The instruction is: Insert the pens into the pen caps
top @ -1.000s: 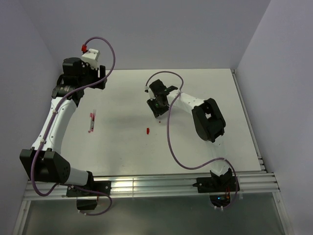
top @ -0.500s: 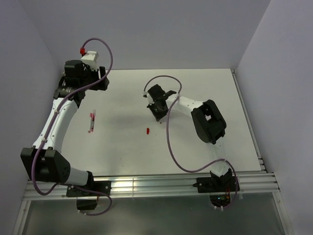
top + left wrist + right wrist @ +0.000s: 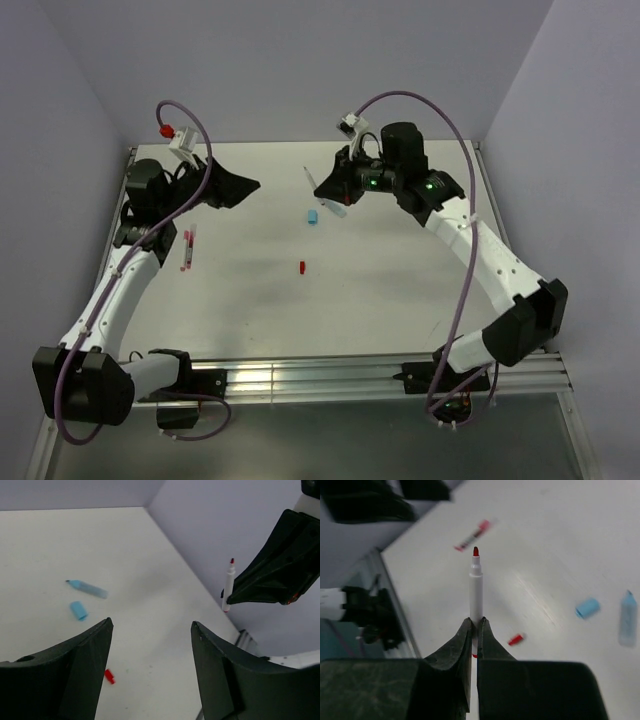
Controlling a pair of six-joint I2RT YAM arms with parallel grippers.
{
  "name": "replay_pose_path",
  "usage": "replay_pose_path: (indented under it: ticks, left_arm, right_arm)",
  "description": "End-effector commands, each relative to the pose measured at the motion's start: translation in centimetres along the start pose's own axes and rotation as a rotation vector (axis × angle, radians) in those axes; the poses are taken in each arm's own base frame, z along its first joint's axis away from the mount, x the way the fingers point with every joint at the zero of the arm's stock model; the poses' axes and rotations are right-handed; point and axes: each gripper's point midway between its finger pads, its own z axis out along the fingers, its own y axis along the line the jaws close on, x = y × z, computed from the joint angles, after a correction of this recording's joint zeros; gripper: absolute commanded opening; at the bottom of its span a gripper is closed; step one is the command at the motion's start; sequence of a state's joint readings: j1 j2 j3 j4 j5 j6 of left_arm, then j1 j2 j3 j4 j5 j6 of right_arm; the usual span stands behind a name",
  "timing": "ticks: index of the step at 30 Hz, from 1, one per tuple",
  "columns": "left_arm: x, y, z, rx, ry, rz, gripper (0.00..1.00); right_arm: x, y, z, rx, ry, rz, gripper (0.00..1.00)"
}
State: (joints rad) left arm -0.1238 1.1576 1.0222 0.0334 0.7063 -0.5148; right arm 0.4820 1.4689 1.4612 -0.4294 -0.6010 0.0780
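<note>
My right gripper [image 3: 475, 622] is shut on a white pen [image 3: 476, 590] with a red tip, held off the table and pointing up. The top view shows this gripper [image 3: 322, 190] at the back centre, with the pen [image 3: 308, 176] sticking out. My left gripper [image 3: 152, 624] is open and empty, facing the held pen [image 3: 228, 585]. It hangs [image 3: 238, 188] at the back left. A light blue cap [image 3: 312, 216] and a red cap [image 3: 302, 267] lie on the table. A blue pen [image 3: 86, 588] lies just beyond the blue cap [image 3: 78, 610].
Two red-and-white pens [image 3: 187, 248] lie side by side at the left of the table. The purple cables loop above both arms. A metal rail [image 3: 300, 375] runs along the near edge, and walls stand close at the back and sides.
My right gripper shut on the white pen and lifted it off the table toward the back. This uncovered the blue cap. My left arm swung its gripper in toward the centre.
</note>
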Motion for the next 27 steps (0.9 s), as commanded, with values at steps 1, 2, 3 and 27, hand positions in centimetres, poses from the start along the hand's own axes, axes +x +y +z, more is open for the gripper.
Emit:
replay_pose_path:
  ticks: [1,2,3,27]
  left_arm:
    - [-2.6,-6.7,-0.4,0.275,-0.083,-0.053,0.70]
    - [-2.3,-7.3,-0.4,0.297,-0.085,-0.065,0.70]
    - [-2.6,-8.2,-0.5,0.333,-0.096,-0.090,0.71]
    - [-1.1,-13.9,-0.4,0.534,-0.097,-0.166,0.50]
  right_arm:
    - [-1.1,5.7,-0.6,-0.281,-0.048,0.035,0.00]
    - [-1.5,6.3,-1.0,-0.304,-0.060,0.035,0.00]
    - [-1.9,6.9,-1.4,-0.328,-0.073,0.037,0.00]
    - [-1.6,12.2,-1.6,-0.545,-0.051,0.081,0.00]
